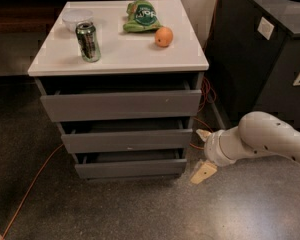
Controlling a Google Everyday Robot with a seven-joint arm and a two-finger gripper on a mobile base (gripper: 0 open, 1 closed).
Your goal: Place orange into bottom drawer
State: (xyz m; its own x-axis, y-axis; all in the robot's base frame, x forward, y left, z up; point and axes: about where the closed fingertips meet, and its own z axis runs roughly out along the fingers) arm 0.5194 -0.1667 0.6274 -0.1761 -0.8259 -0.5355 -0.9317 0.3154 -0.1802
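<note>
The orange (pixel 163 36) sits on the white top of the drawer cabinet (pixel 115 59), at the right, just in front of the green snack bag (pixel 141 16). The bottom drawer (pixel 130 168) is the lowest grey front, pulled out a little. My gripper (pixel 201 152) is low at the right of the cabinet, beside the bottom and middle drawer fronts. Its two pale fingers are spread apart and hold nothing. One fingertip (pixel 203 172) hangs near the floor, the other (pixel 203 133) is by the middle drawer's right end.
A drinks can (pixel 88 41) and a clear bowl (pixel 77 18) stand on the cabinet's left side. A dark bin unit (pixel 270 54) stands at the right. An orange cable (pixel 30 189) runs over the floor at the left; red wires (pixel 205 91) hang behind the cabinet.
</note>
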